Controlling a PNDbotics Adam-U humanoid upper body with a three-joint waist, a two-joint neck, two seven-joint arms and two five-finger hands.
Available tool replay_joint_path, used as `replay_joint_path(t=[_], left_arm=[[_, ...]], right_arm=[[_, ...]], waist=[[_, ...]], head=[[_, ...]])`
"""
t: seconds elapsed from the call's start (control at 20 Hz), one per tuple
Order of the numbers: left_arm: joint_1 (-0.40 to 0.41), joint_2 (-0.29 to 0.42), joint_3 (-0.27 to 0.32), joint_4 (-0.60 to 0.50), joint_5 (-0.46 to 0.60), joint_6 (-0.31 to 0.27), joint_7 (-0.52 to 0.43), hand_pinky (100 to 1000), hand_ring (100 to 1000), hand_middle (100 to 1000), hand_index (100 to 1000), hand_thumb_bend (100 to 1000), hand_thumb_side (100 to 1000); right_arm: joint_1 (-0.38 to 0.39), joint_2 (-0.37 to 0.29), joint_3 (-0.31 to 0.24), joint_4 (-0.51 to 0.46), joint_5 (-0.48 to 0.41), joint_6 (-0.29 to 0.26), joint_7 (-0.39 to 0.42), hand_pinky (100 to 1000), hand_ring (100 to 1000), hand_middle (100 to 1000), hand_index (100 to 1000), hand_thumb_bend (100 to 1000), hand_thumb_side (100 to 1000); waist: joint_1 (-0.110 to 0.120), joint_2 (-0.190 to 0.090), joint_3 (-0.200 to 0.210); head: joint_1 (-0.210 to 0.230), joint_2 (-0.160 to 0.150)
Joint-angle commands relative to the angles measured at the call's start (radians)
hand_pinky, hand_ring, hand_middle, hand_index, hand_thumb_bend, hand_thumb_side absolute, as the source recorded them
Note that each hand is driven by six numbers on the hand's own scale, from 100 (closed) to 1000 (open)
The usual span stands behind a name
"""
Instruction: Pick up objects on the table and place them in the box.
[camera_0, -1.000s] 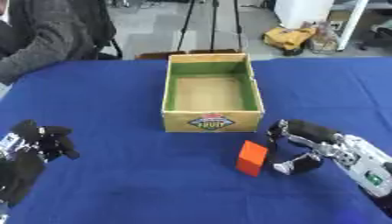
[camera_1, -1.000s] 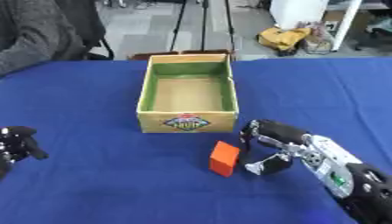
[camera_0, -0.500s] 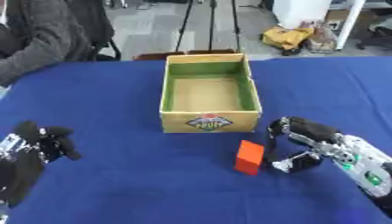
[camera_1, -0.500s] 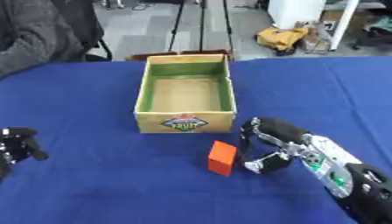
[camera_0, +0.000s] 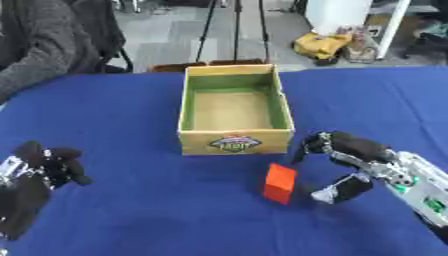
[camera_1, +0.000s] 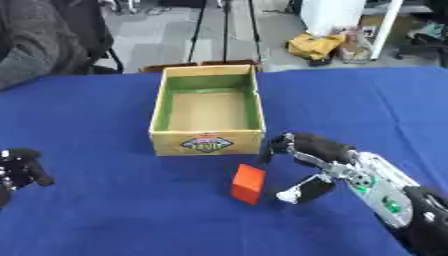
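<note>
The robot's left hand (camera_0: 48, 162) rested idle at the lower left with its fingers curled on nothing. Well to its right stood the open green-and-yellow cardboard box (camera_0: 234, 141), empty inside, so nothing seemed placed yet. The small orange block (camera_0: 280, 183) stood on the blue tablecloth (camera_0: 131, 200), just left of the right hand (camera_0: 350, 160), whose fingers and thumb were spread apart beside it, not touching. Nothing blocked the path to the box.

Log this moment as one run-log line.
right hand: open beside orange block, no contact | left hand: idle, curled | box: empty
</note>
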Motion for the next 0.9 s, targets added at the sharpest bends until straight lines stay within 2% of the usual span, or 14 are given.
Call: replay_joint_path(t=[0.05, 0.15, 0.9], left_arm=[[-0.012, 0.014, 0.007, -0.013, 0.004, -0.001, 0.005, 632, 509, 506, 730, 237, 1000], [-0.012, 0.014, 0.006, -0.013, 0.004, -0.001, 0.006, 632, 509, 506, 730, 237, 1000], [-0.012, 0.014, 0.005, -0.013, 0.004, -0.001, 0.007, 632, 508, 507, 730, 235, 1000]], right_arm=[[-0.007, -0.038, -0.018, -0.042, -0.03, 0.007, 0.017, 776, 773, 672, 784, 466, 390], [-0.006, -0.039, -0.02, -0.05, -0.039, 0.01, 0.021, 783, 789, 698, 797, 486, 448], [-0.023, -0.025, -0.02, -0.048, -0.062, 0.019, 0.024, 803, 820, 747, 847, 510, 526]], waist=[[0.0, -0.016, -0.002], [0.0, -0.015, -0.003], [0.001, -0.017, -0.002]], head=[[0.0, -0.012], [0.0, -0.012], [-0.003, -0.009]])
